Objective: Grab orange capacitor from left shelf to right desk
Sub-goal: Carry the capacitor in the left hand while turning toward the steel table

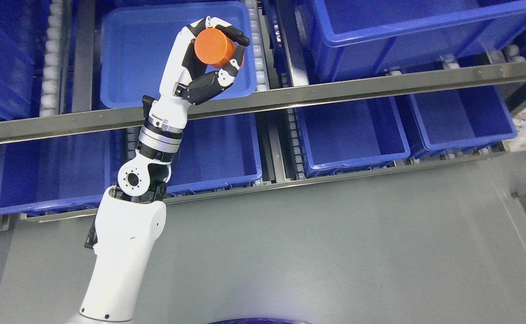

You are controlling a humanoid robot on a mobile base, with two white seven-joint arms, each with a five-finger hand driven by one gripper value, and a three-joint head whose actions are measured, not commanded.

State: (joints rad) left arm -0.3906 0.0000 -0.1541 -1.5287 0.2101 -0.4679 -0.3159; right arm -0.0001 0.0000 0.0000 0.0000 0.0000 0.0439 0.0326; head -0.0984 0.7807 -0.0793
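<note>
- The left robot hand [209, 56] is reached up and forward from the lower left of the head view, its white arm [123, 252] running up across the grey floor [335, 243] and over the front rail of the shelf [335, 92].
- Its fingers [233, 33] are curled around the orange capacitor [213, 48], a short round cylinder, with the dark fingertips wrapped over the top and the thumb pressed in from below.
- The orange capacitor is held clear in the air, over the blue bin [146, 58] on the upper level of the shelf; it touches nothing but the robot hand.
- That blue bin sits between two roller tracks, and its floor shows bare beneath the robot hand.
- To the right on the same level stands a larger blue crate [402, 31], only partly in view.
- On the lower level, further blue tubs [348, 135] stand side by side behind a second metal rail.
- At the far right edge a pale surface shows, too blurred to tell what it is.
- The right robot hand does not show anywhere in the view.
</note>
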